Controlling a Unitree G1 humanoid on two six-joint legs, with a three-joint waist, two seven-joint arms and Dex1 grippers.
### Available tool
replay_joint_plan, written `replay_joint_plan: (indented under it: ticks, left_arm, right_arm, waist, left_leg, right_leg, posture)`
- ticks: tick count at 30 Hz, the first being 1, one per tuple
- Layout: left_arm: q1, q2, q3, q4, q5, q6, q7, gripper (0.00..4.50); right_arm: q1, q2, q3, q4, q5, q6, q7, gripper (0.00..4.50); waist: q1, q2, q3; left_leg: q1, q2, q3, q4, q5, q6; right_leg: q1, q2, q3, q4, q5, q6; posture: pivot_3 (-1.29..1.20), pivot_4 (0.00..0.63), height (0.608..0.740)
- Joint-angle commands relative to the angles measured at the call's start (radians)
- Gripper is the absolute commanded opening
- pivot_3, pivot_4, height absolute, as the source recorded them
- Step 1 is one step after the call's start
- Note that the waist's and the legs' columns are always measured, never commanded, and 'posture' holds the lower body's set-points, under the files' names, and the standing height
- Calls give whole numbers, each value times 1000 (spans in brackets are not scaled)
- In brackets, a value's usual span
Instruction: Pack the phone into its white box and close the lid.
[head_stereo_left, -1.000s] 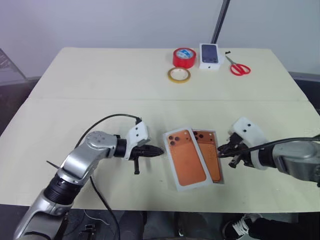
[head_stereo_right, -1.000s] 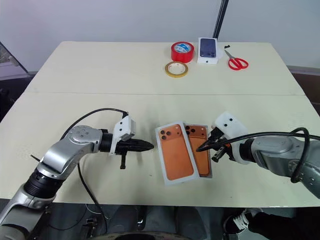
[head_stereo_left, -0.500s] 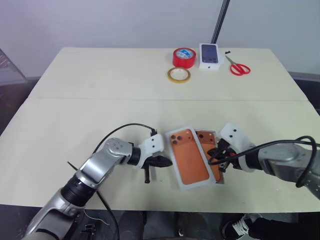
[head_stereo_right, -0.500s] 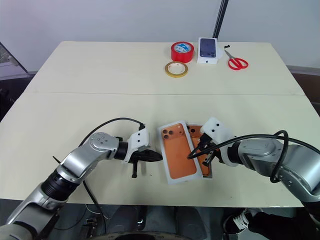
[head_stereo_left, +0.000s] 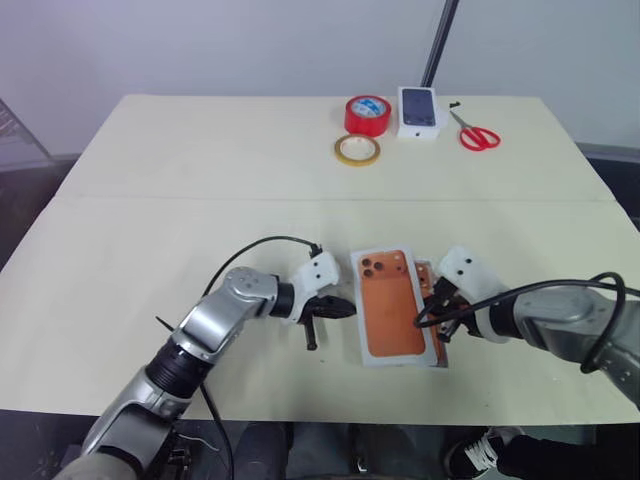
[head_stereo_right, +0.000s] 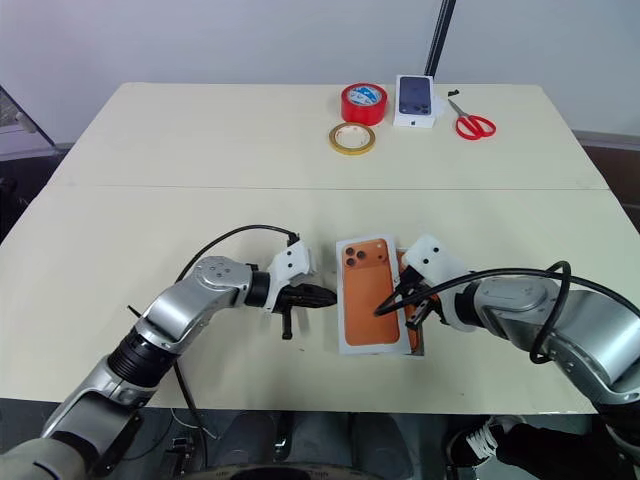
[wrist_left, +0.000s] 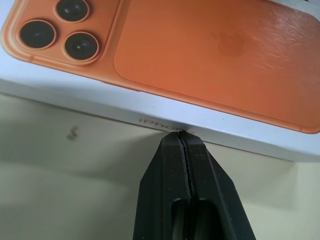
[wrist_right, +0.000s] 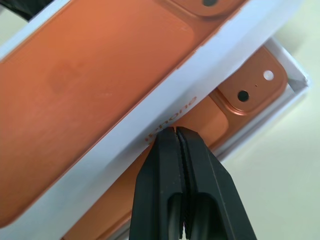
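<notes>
The phone (wrist_right: 250, 90) is laid in the white box (wrist_right: 295, 82); the lid (head_stereo_left: 388, 305) is pushed askew over it by both pressed-together grippers (head_stereo_left: 345, 309) (head_stereo_left: 428, 311), unseated.

Lid (head_stereo_left: 391, 312) between my two pincers: white rim, top face printed with orange phone picture, three black lenses ringed orange; faint orange lettering on white side wall. Just past my right gripper (wrist_right: 174, 131), under lid's edge: phone (wrist_right: 248, 85), orange-copper, small black lens and pale dot on raised corner, inside white box (wrist_right: 294, 90). My gripper fingers (wrist_left: 185, 150) black, wrist housings white. Table (head_stereo_left: 200, 180) pale cream. Far beyond pincers: red tape roll (head_stereo_left: 368, 114), yellow tape ring (head_stereo_left: 357, 150), red-handled scissors (head_stereo_left: 478, 134), small white box picturing dark phone (head_stereo_left: 420, 111).
</notes>
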Motion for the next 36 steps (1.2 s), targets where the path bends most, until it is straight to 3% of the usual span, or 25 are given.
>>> replay_joint_plan:
  ticks: [1,36]
  left_arm:
    - [-36,-38,10,-30,-21,-40,-14,0]
    - [-67,-75,-42,3,33,-61,-57,0]
  right_arm:
    - [3,9,-34,-62,4,-6,35,61]
    - [151,35,-118,-63,-128,5,106,61]
  waist:
    - [-1,0,0]
    - [2,0,0]
  left_leg:
    - [0,0,0,0,0,0]
    - [0,0,0,1,0,0]
  right_leg:
    - [0,0,0,0,0,0]
    - [1,0,0,0,0,0]
  posture:
    - [0,150,735]
    - [0,150,735]
